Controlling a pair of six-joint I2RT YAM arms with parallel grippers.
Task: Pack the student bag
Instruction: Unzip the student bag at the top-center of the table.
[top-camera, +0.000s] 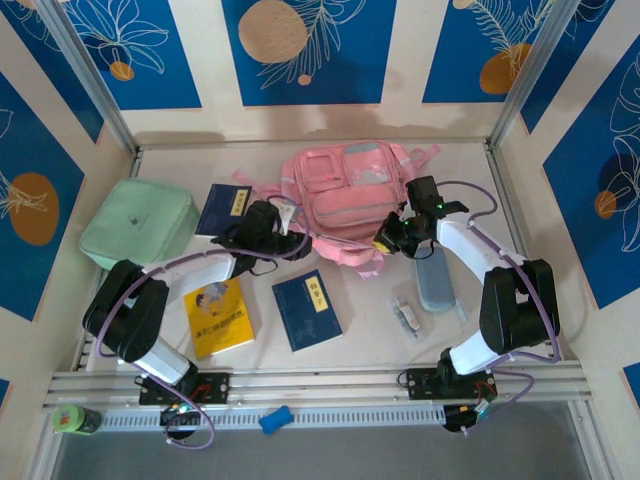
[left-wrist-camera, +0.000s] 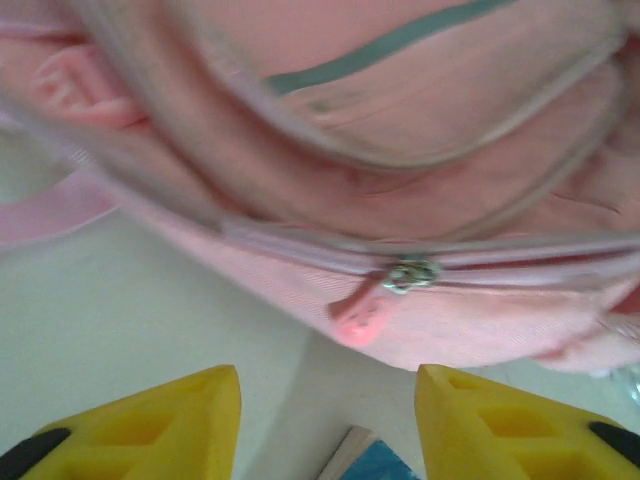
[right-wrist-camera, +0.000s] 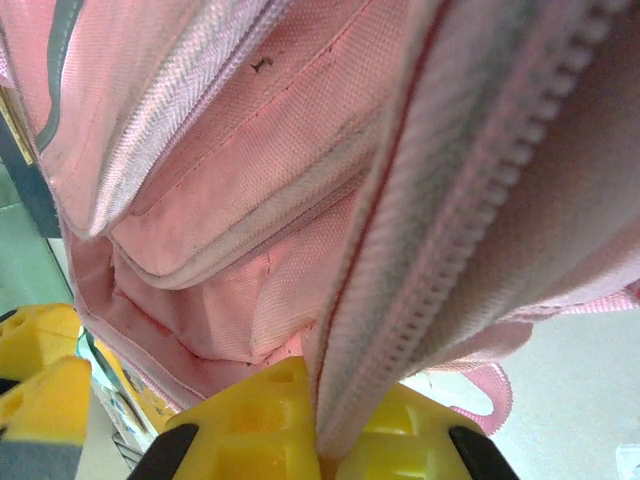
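Right gripper (right-wrist-camera: 322, 440) is clenched on the zip edge of the student bag (top-camera: 350, 200), mid-back on the table (top-camera: 370, 335) — apparently holding the fabric taut — while the left gripper (left-wrist-camera: 328, 425), parted and empty, faces the zip pull (left-wrist-camera: 368, 308).

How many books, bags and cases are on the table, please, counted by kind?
Books: 3 (navy book, blue book, yellow book)
Bags: 1 (student bag)
Cases: 2 (mint green case, pale blue case)
Total: 6
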